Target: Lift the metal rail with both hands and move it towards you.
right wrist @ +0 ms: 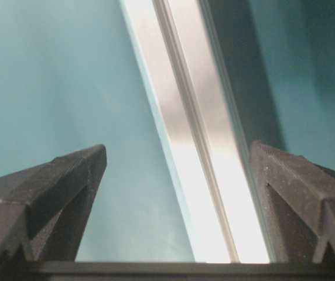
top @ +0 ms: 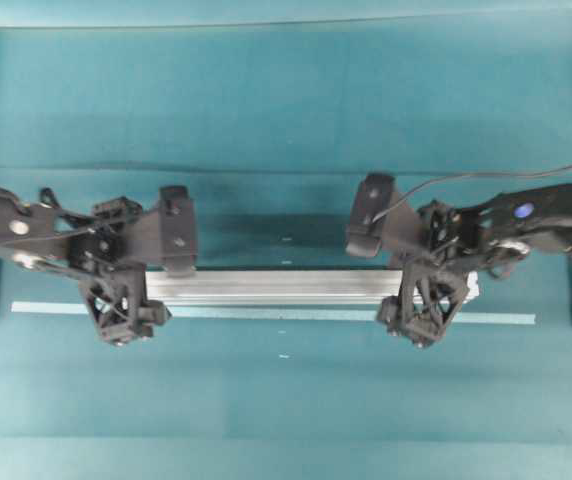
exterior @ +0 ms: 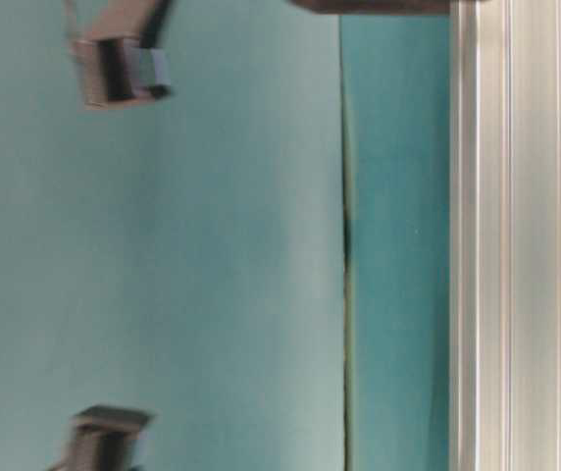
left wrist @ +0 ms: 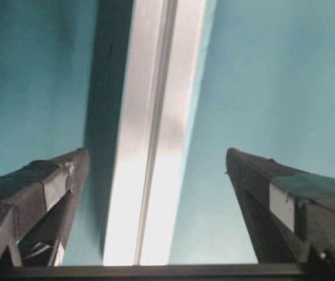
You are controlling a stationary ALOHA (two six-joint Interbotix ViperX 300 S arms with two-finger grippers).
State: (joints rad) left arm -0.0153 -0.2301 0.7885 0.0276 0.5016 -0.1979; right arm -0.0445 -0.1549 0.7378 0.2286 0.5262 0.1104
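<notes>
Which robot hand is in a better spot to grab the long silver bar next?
Probably the left end effector: the metal rail runs nearly centered between its open fingers. The right end effector is open too, but the rail lies off-center there, close to one finger.

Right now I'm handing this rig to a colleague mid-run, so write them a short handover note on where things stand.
Left tool: open, straddling the metal rail near its left end, not gripping.
Right tool: open, straddling the rail near its right end, not gripping.
The rail lies flat on the teal table, just behind and along the pale tape strip.
Done: whether the rail has been moved yet cannot be told; nothing is held.
Left: if not moved, close both tools, lift together, bring the rail toward you.
</notes>
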